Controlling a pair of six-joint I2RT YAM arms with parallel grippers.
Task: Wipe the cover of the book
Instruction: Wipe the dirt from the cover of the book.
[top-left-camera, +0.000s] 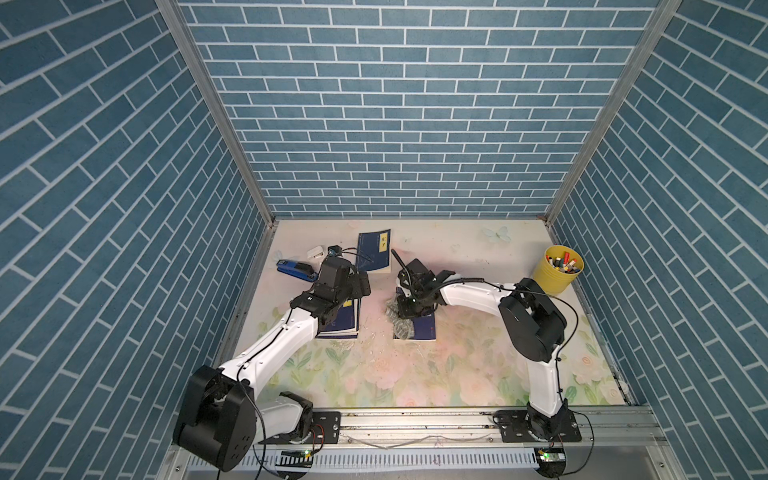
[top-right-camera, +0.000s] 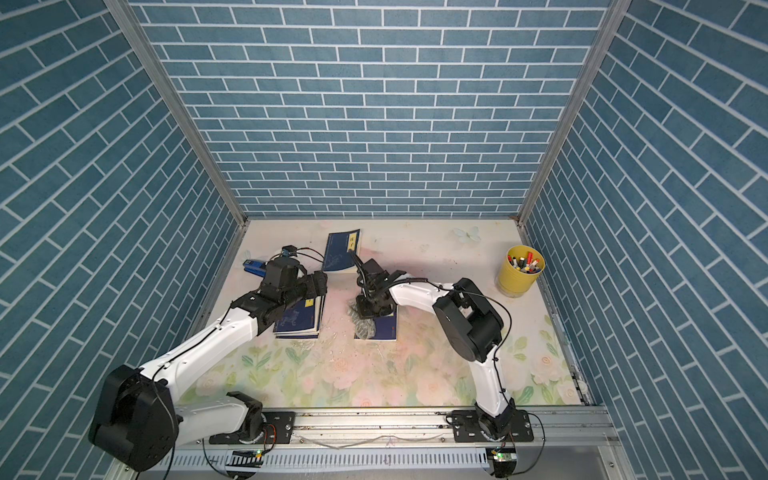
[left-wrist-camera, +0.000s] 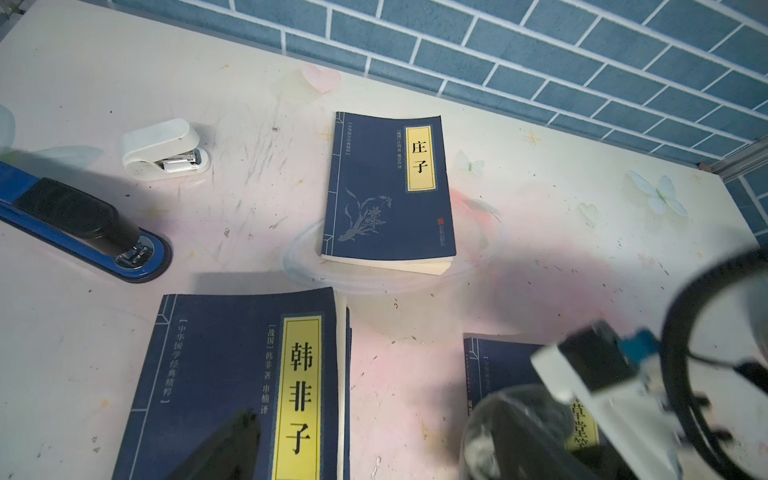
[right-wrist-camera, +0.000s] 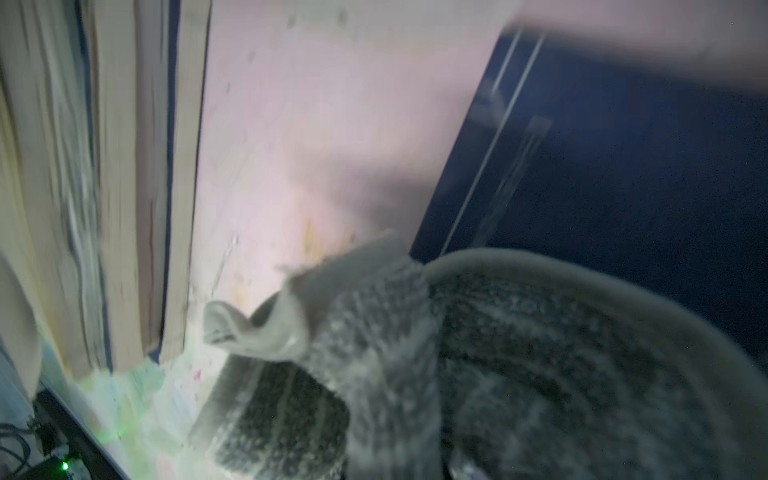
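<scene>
Left arm (top-left-camera: 282, 332) jaws spread; right arm (top-left-camera: 469, 293) jaws clamped.

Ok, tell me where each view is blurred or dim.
Right wrist view: dim, motion-smeared; grey mottled cloth and dark blue book cover both soft. Left wrist view: sharp on the white plastic stapler, blurred close to the lens. Both top views: crisp, evenly lit.

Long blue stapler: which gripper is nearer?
Left. Left gripper: over the stacked navy books beside the stapler; right gripper: farther, holding a grey cloth on another navy book.
</scene>
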